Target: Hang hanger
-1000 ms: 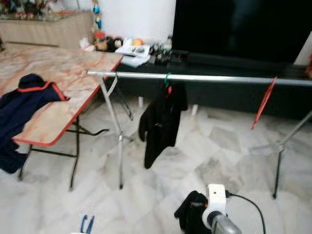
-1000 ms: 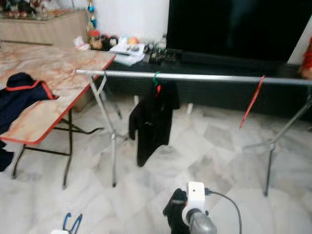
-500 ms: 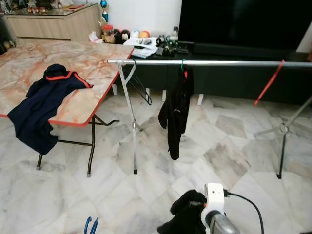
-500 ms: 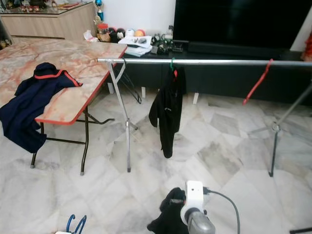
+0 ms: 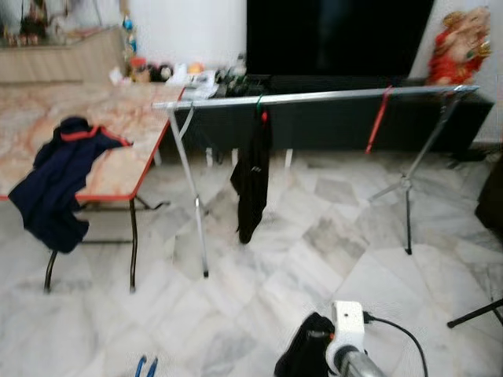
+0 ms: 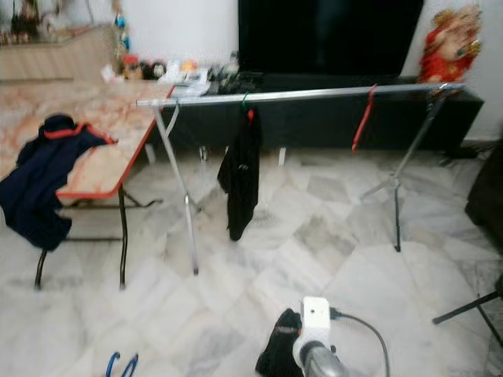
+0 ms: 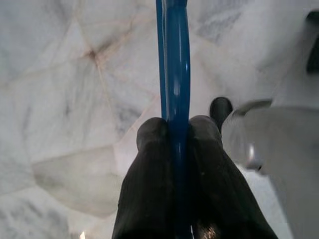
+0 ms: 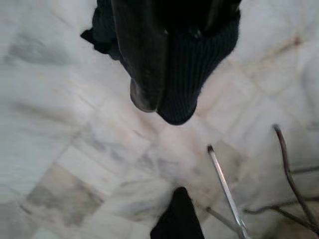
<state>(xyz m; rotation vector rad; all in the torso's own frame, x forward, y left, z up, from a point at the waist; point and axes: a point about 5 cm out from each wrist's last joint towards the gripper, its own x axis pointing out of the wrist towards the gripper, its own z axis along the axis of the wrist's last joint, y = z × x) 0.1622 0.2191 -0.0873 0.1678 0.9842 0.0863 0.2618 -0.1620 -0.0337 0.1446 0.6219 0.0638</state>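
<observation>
Spanning the middle of the room, I see a long silver metal clothes rail on thin tripod legs, standing on the white marble tile floor. Behind it, at the far wall, sits a large black television screen on a low dark cabinet. To the left stands a folding table with a marbled orange top and red edge; a dark navy garment with red trim is draped over its near edge. A black garment hangs from the rail left of centre on a green-hooked hanger. A thin red hanger hangs from the rail farther right.

Right gripper: low in the near field, right of centre; its fingers are wrapped in a dark knitted black cloth, which it grips.

Left gripper: near field, low left; both black fingers clamped tightly on the blue plastic hanger, which points toward the floor. I see the hanger's blue tip at the near bottom edge of the head views.
</observation>
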